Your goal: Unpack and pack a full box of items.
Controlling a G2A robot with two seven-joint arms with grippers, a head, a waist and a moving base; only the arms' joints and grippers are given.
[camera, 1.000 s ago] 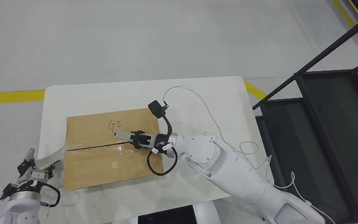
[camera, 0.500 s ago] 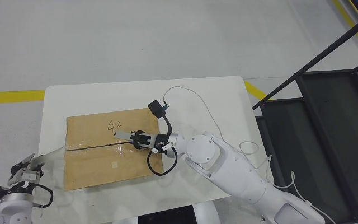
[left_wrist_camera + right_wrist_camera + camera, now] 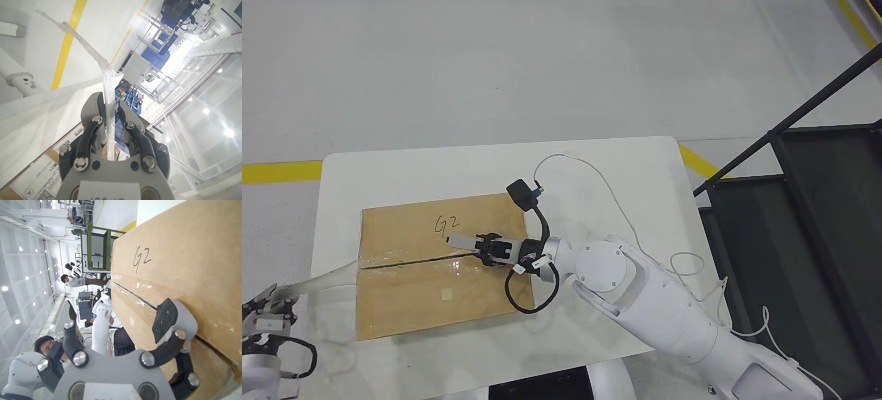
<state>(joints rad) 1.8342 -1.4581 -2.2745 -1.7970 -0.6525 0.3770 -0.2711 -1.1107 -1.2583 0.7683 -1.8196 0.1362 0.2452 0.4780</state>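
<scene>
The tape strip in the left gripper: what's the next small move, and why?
Probably pull the tape strip away from the box until it comes free: the left gripper is shut on it, its far end seems attached at the box's edge, and the open right gripper rests a finger on the box.

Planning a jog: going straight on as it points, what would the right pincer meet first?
Likely the cardboard box: one finger of the right pincer lies on its top by the seam; depth is unclear.

The left gripper (image 3: 262, 308) hung far left, jaws pinched on a tape strip (image 3: 109, 89); the right gripper (image 3: 460, 241) lay stretched across, jaws spread wide.
</scene>
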